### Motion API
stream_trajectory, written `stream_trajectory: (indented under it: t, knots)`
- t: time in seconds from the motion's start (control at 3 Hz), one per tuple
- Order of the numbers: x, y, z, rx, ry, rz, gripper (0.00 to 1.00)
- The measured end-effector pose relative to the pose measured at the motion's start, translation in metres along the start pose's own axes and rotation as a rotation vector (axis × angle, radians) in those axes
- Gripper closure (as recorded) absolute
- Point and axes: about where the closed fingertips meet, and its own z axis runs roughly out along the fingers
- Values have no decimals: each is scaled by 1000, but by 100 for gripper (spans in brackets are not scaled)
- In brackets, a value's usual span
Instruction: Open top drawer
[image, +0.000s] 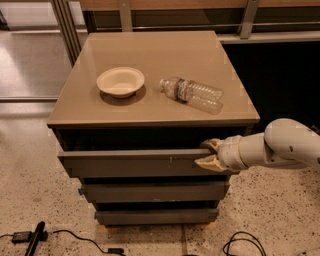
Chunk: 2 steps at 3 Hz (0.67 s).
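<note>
The tool (206, 153) is set narrow, pinching the top drawer (135, 164) edge; the bowl (120, 81) and bottle (192, 93) lie above it.

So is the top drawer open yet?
Barely open, it seems: the top drawer front stands forward of the two lower drawer fronts, and the dark interior shows above it. The gripper is at its right end.

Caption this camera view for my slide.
Robot gripper at the right end of the top drawer; bowl and plastic bottle on the cabinet top.
</note>
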Motion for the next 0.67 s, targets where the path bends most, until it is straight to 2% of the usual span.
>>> stream_trajectory:
  t: [0.33, 0.67]
  knots:
    - [-4, -3, -8, 0, 0, 0, 88]
    - [-7, -5, -13, 0, 0, 0, 100]
